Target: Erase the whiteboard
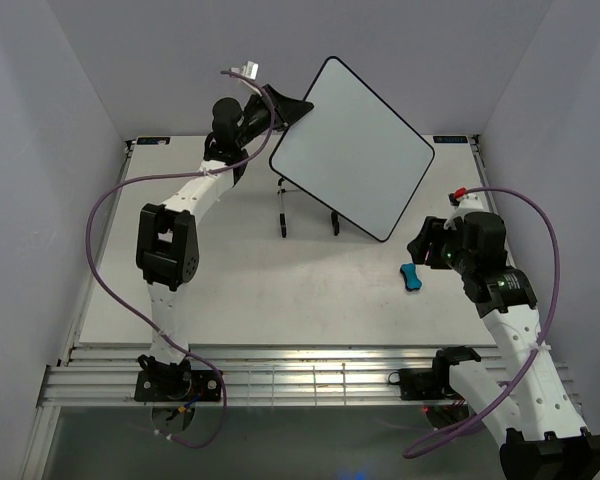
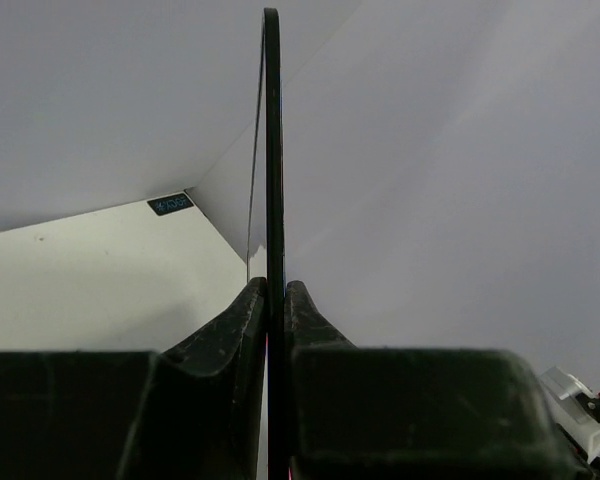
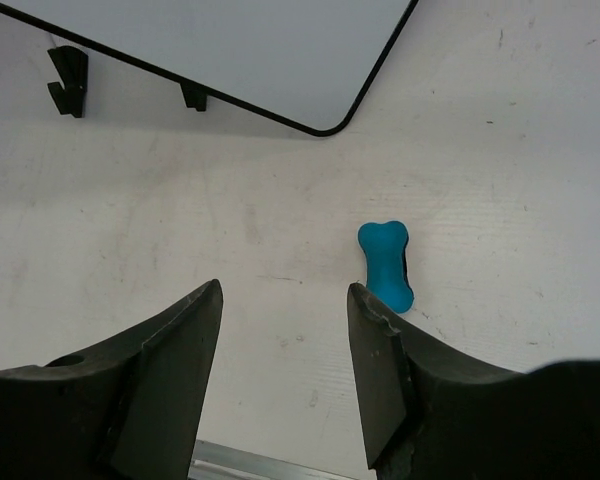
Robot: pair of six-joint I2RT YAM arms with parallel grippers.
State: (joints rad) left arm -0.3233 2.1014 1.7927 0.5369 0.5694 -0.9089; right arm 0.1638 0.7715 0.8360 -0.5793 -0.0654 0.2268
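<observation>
Our left gripper (image 1: 283, 108) is clamped on the whiteboard (image 1: 352, 148) at its top-left edge, w/ the board held tilted above the table (image 1: 230, 290) & its wire stand (image 1: 283, 212) beneath. Our right gripper (image 3: 285, 300) hangs w/ jaws apart, holding nothing. The blue eraser (image 3: 385, 265) lies just beside it, near the board's lower corner.

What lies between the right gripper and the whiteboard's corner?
Between the right gripper and the whiteboard only bare table shows in the right wrist view; the blue eraser lies aside.
</observation>
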